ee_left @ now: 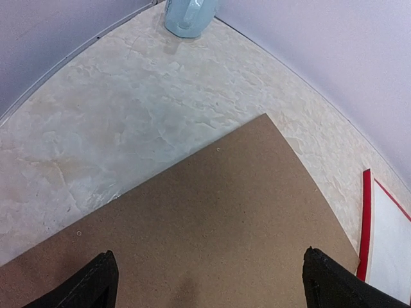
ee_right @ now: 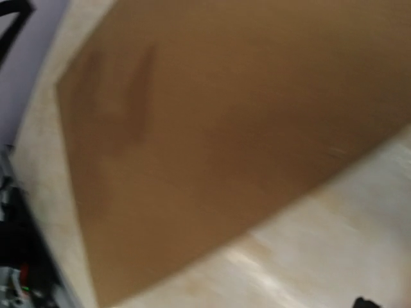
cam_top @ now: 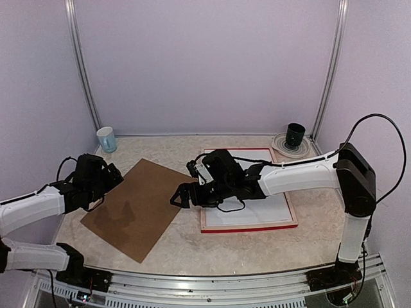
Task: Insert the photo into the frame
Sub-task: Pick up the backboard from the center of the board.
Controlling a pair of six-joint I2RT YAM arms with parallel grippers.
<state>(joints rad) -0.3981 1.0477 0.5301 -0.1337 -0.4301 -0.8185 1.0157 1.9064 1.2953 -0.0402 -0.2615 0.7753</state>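
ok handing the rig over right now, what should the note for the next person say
Grippers: the left gripper is open and empty, over the brown backing board. The right gripper is between board and frame; its jaws are open and nothing shows in it.
Things: the frame lies flat, centre right, with a white sheet inside. The photo shows in no view.
Done: cannot tell.
Left: find the photo, seat it, and add the board.

Your top camera sits high behind both arms and looks down on the whole desk (cam_top: pixel 192 250). Your left wrist camera hangs close over the brown board (ee_left: pixel 212 218), facing 12 o'clock. Your right wrist camera, facing 9 o'clock, shows that same board, close and blurry.
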